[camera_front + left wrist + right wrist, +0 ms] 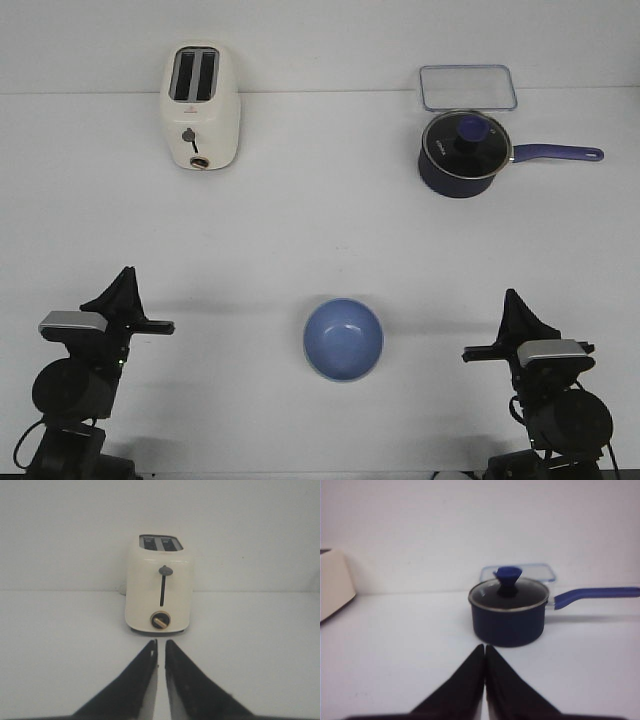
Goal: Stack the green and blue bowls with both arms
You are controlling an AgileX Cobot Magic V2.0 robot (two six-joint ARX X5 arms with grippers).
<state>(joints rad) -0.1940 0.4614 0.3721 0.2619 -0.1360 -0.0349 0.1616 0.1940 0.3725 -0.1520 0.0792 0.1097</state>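
Observation:
The periwinkle blue bowl [343, 340] sits upright on the white table, near the front edge and midway between the arms. No green bowl shows in any view. My left gripper [126, 276] is at the front left, well to the left of the bowl. In the left wrist view [161, 643] its jaws are empty and nearly together, with a thin gap. My right gripper [513, 298] is at the front right, well to the right of the bowl. In the right wrist view [485, 648] its jaws are closed and empty.
A cream toaster [201, 107] stands at the back left, straight ahead of the left gripper [159, 592]. A dark navy saucepan [463, 153] with glass lid and long handle stands at the back right [507, 612], with a clear rectangular container [467, 87] behind it.

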